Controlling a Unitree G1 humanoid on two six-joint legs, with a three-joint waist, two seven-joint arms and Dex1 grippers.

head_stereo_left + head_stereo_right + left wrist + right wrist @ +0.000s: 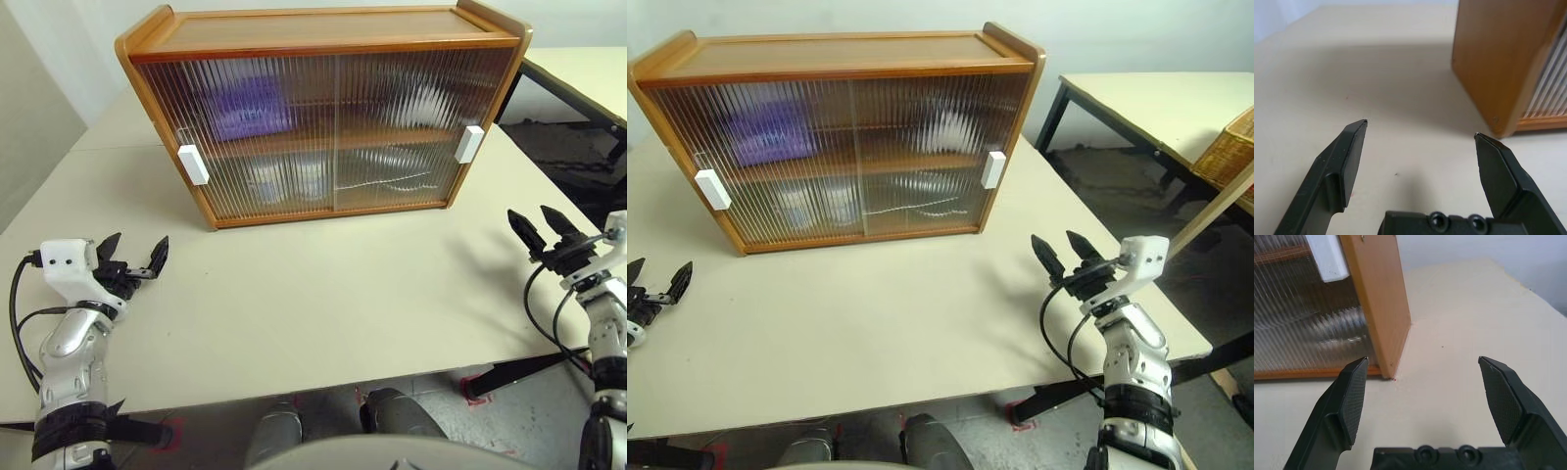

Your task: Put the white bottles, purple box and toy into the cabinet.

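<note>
Currently on my counter [323,294]: cabinet [323,117], both sliding doors closed. Purple box [245,110] blurs behind the upper left pane, white bottles [284,181] below it; toy not identifiable. Left hand [132,257] and right hand [1065,253] both spread, empty, flanking the cabinet, neither nearer.
</note>
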